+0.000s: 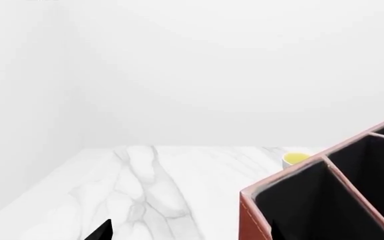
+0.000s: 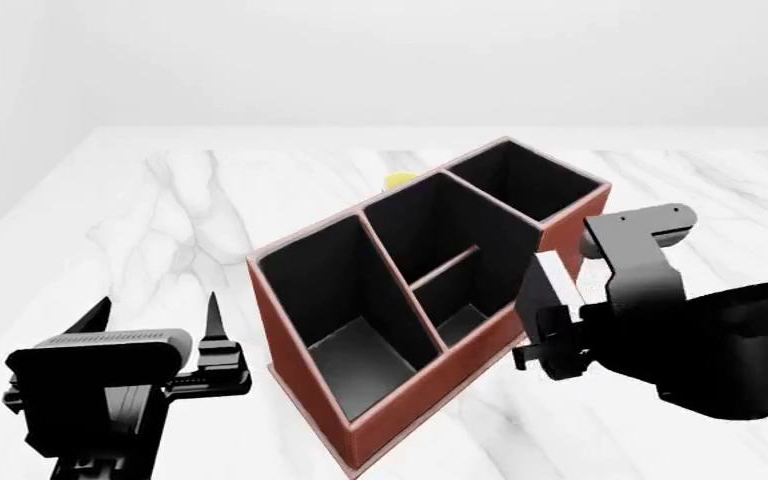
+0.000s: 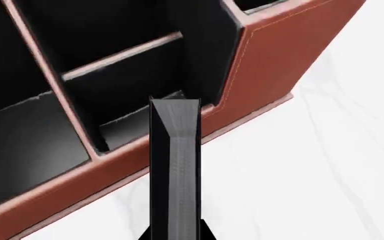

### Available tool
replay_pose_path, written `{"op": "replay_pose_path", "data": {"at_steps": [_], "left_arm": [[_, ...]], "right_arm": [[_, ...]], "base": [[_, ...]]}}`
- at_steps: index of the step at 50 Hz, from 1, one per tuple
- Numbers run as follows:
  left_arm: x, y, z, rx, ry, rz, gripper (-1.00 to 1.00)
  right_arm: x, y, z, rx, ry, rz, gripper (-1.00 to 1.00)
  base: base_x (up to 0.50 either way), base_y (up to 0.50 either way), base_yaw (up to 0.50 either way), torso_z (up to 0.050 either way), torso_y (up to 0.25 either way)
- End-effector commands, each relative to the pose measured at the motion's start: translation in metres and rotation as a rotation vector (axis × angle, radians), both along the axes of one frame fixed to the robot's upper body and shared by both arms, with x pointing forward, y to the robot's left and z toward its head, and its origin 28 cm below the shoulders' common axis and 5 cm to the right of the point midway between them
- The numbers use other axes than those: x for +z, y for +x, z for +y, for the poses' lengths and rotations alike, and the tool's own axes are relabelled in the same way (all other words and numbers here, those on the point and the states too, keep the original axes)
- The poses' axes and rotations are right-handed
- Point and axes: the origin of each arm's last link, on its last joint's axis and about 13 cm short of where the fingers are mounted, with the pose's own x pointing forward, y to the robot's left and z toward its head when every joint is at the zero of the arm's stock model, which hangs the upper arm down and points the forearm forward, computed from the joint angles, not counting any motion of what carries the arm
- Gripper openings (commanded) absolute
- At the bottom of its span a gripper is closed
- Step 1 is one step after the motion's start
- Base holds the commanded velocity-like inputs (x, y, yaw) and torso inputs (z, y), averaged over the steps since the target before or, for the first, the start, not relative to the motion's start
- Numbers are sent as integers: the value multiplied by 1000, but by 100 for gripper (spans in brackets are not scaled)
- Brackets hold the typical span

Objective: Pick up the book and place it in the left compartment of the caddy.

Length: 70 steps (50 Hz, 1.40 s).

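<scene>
1. Left wrist view: the caddy (image 1: 325, 200) fills the lower corner of the frame, its reddish-brown wall and pale trim edging two black-lined sections. It stands on a white marble table (image 1: 152, 185). A small yellow object (image 1: 296, 159) peeks out just behind the caddy's far edge; what it is cannot be told. Two dark fingertips (image 1: 102, 231) of the left claw show at the frame's edge, touching nothing.

2. Head view: the caddy (image 2: 357, 440) sits slantwise on the marble. The left compartment (image 2: 337, 330), its largest section, lies at the caddy's near end, with nothing inside it. Two small middle sections and a tall square end section lie beyond it. The left gripper (image 2: 157, 325) hovers beside the caddy's near end, its two fingers spread apart and holding nothing. The right gripper (image 2: 544, 320) is at the caddy's opposite long side, close to the outer wall by the small middle sections. A thin black and pale slab stands upright in it, which is the book (image 2: 548, 285).

3. Right wrist view: the book (image 3: 174, 165) is clamped between the right claw's fingers, page edges facing the camera, black covers on either side. Its far end reaches over the caddy's (image 3: 272, 55) low front rim, above the small middle section beside the tall end section, not over the left compartment.
</scene>
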Motion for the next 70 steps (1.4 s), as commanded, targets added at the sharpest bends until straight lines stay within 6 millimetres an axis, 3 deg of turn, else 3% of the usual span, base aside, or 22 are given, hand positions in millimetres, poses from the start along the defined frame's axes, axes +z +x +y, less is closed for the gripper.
{"op": "replay_pose_path", "data": {"at_steps": [1,5,11,19,32,50,59,70], "left_arm": [[1,-1,0,0,2,-4,100],[0,1,0,1,-2,1,100],[-1,1,2,11,-5,4,100],[-2,1,4,18,-8,7,100],[-2,1,6,26,-13,4,100],[-1,1,7,29,-16,0,100],[-3,0,8,30,-17,2,100],[-4,0,8,32,-18,5,100]], "right_arm": [[53,-63,2,95,-45,-97,-100],[73,-64,10,174,-33,-116,-100],[99,-44,23,260,52,-108,-100],[113,1,54,349,32,-78,-100],[81,62,82,548,-3,63,-100],[62,105,107,572,-42,125,-100],[42,122,116,564,-30,161,-100],[32,116,123,606,-4,177,-100]], "base": [[0,0,0,0,0],[0,0,0,0,0],[0,0,0,0,2],[0,0,0,0,0],[0,0,0,0,2],[0,0,0,0,1],[0,0,0,0,1],[0,0,0,0,1]]}}
